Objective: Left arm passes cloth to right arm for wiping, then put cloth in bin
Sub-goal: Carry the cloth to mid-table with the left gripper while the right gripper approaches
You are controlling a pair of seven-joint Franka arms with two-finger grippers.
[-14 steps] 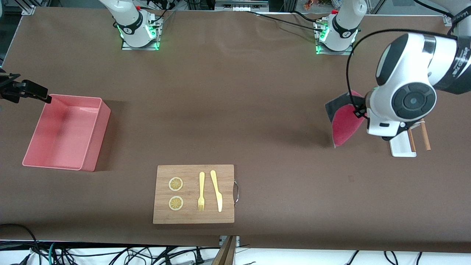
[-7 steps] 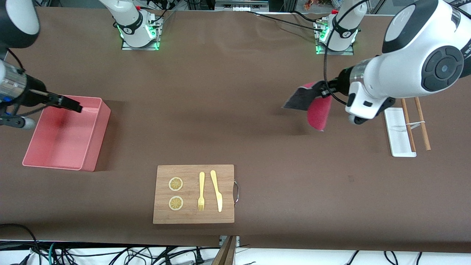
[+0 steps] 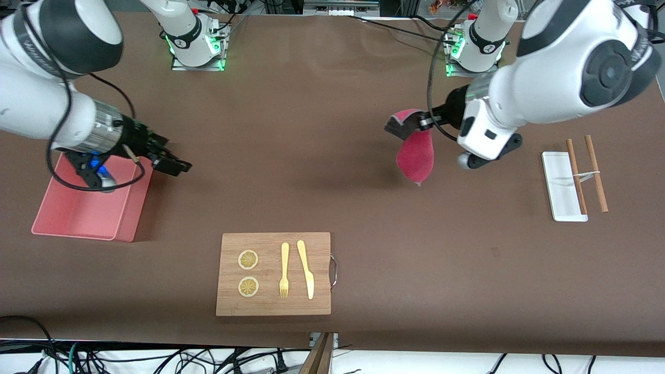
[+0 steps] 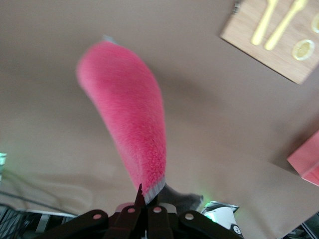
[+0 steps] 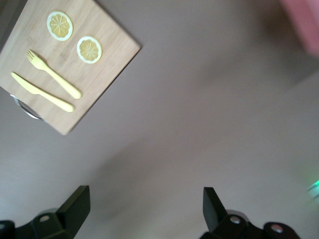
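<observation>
Up in the air over bare tabletop, the left gripper (image 3: 425, 123) has its fingers (image 4: 144, 206) pinched tight on one edge of the cloth (image 3: 414, 156). From that pinch the cloth hangs free below the fingertips, magenta-red face outward, with a dark grey flap folded up beside the jaws. In the left wrist view the cloth (image 4: 127, 119) runs away from the fingertips as a long fuzzy pink tongue, its grey edge caught right at the tips. Nothing else touches it; it hangs clear of the table (image 3: 311, 171).

The right gripper (image 3: 174, 165) has its fingers (image 5: 75, 206) spread wide with nothing between them. It hovers just past the bin's (image 3: 78, 208) wall on the side toward the left arm's end of the table, and the right forearm crosses over the bin. The two grippers are well apart, with open brown table between them.

Farther out, the cutting board (image 3: 274, 274) lies nearer the front camera than both grippers, roughly between them, carrying two lemon slices (image 3: 248, 259), a yellow fork (image 3: 284, 270) and a yellow knife (image 3: 306, 269). Toward the left arm's end of the table lies a flat white tray (image 3: 562, 187) with two brown chopsticks (image 3: 595, 174) resting partly across its edge, away from the hanging cloth.
</observation>
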